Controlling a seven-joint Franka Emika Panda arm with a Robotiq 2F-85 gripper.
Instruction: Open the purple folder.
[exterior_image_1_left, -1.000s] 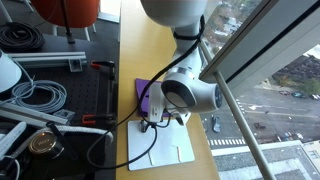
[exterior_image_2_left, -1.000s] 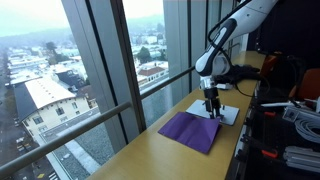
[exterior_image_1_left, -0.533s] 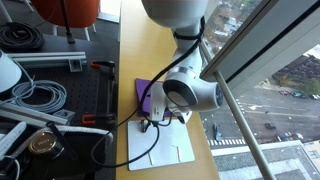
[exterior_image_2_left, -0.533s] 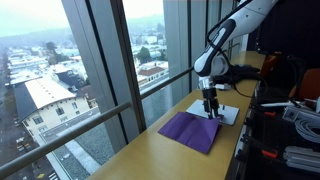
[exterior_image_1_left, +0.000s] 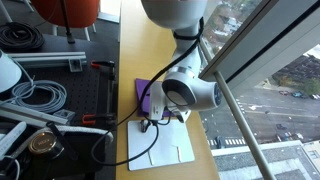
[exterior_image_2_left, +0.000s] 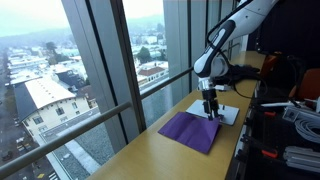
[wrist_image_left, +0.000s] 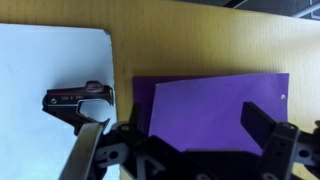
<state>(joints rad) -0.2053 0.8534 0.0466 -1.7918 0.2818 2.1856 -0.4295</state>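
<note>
Purple folder (wrist_image_left: 215, 110) lies flat right under the gripper (wrist_image_left: 185, 140), whose black fingers are spread wide with nothing between them. It's a thin, smooth, matte rectangle. Just beside it there's a white flat board (wrist_image_left: 50, 60) with a dark staple remover (wrist_image_left: 78, 100). Both sit on the wood-grain table (wrist_image_left: 200, 40), between its window edge and its inner edge.

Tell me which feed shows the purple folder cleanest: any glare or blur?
Wrist view: the purple folder is sharp and evenly lit, no glare; the hand near the lens is dark and soft. In an exterior view window backlight darkens the arm, folder clear. In an exterior view the arm hides most of it.
</note>
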